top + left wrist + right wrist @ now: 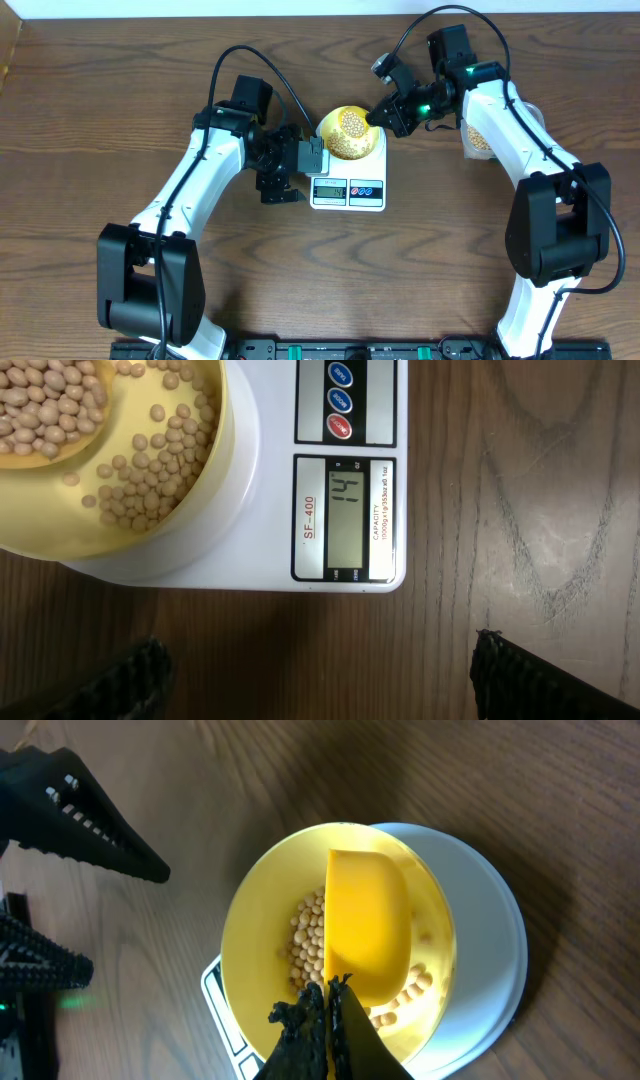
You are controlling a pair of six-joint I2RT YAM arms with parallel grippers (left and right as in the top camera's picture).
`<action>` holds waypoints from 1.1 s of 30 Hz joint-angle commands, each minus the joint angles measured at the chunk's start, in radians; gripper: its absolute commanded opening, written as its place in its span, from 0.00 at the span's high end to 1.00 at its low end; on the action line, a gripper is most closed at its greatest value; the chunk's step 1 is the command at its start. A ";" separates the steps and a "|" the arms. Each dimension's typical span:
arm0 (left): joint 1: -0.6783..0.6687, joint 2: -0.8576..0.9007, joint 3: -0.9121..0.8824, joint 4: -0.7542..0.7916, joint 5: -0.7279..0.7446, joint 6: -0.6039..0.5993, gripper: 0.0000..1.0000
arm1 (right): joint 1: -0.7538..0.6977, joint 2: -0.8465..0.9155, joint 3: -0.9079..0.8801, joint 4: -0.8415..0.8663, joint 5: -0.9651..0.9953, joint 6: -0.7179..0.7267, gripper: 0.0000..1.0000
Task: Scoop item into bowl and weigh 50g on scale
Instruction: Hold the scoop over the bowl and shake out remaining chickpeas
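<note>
The pale yellow bowl stands on the white scale, whose display reads 14. Tan beans lie loose in the bowl. My right gripper is shut on the handle of a bright yellow scoop and holds it over the bowl. The scoop carries beans in the left wrist view; the right wrist view shows its smooth outer side, with beans beside it. My left gripper is open and empty, just left of the scale's front.
A clear container of beans stands at the right, partly hidden behind my right arm. The open fingers of the left gripper show close to the scale's left side. Bare wooden table lies in front of the scale.
</note>
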 commanded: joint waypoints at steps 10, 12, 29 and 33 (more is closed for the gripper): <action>-0.002 0.005 -0.008 -0.005 0.016 0.007 0.02 | 0.002 -0.035 0.016 0.003 -0.011 -0.096 0.99; -0.002 0.005 -0.008 -0.005 0.016 0.007 0.02 | 0.002 -0.036 0.018 0.004 -0.011 -0.102 0.99; -0.002 0.005 -0.008 -0.005 0.016 0.007 0.02 | 0.002 -0.108 0.031 -0.006 0.019 -0.126 0.99; -0.002 0.005 -0.008 -0.005 0.016 0.007 0.02 | 0.002 -0.108 0.031 -0.014 0.026 -0.163 0.99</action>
